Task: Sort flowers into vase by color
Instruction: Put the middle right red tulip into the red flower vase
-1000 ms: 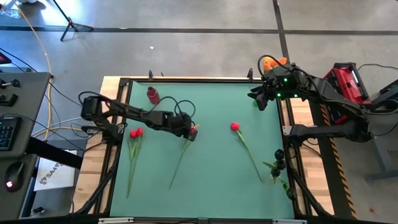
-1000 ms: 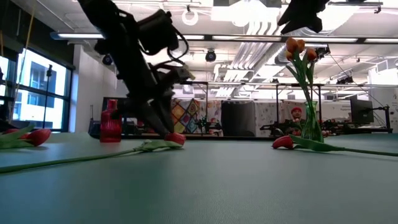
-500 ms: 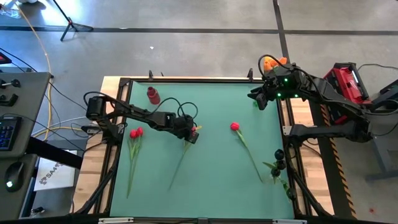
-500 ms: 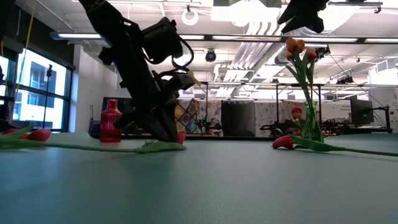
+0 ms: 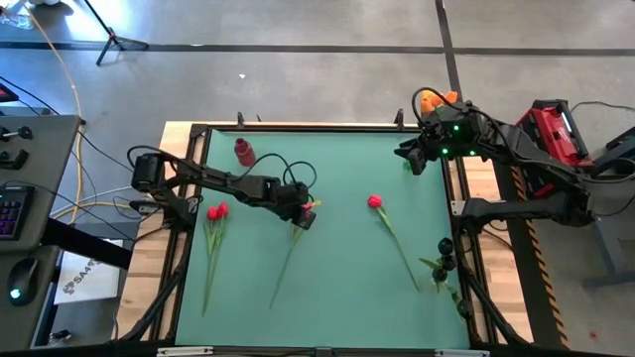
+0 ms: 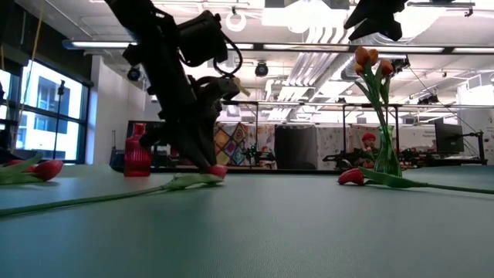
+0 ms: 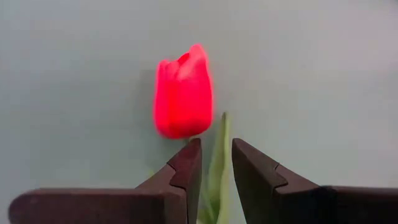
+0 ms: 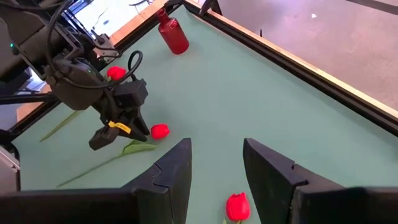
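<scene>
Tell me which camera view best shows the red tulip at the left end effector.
The left wrist view: the red tulip fills it, stem between the left end effector fingers. The high view shows it tiny beside the arm; the low view only a sliver on the mat; the right wrist view small and distant.

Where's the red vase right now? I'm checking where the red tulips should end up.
In the high view, the red vase stands near the mat's far-left corner, beyond the left gripper and the two red tulips lying at the left edge.

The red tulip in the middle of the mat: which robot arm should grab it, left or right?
Left. The left gripper is already down at that red tulip, fingers on either side of its stem just below the head. The right gripper is up by the far right corner.
</scene>
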